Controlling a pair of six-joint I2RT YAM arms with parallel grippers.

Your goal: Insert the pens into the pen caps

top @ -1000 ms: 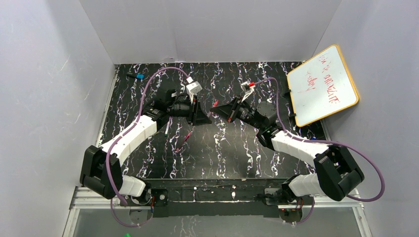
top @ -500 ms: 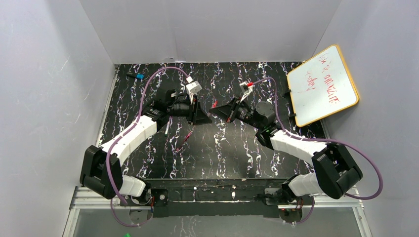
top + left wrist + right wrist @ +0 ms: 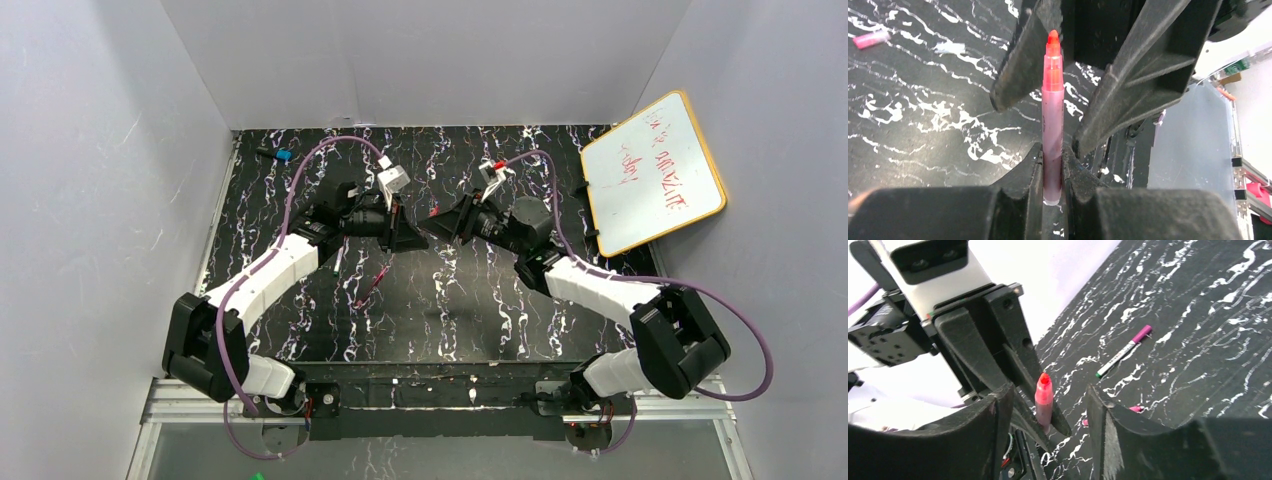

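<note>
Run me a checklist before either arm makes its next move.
1. Left gripper hold on the red pen: ok, fingers clamped on its lower barrel, pen standing straight out.
2. Right gripper open: ok, jaws apart on either side of the red pen, not touching it.
3. Red pen's far end capped: cannot tell; it looks red and pointed.
4. Right gripper's retreat path: probably ok if it pulls straight off along the pen; a sideways move would likely knock it.
5. White pen on the table: ok, lying flat, apart from both grippers.
</note>
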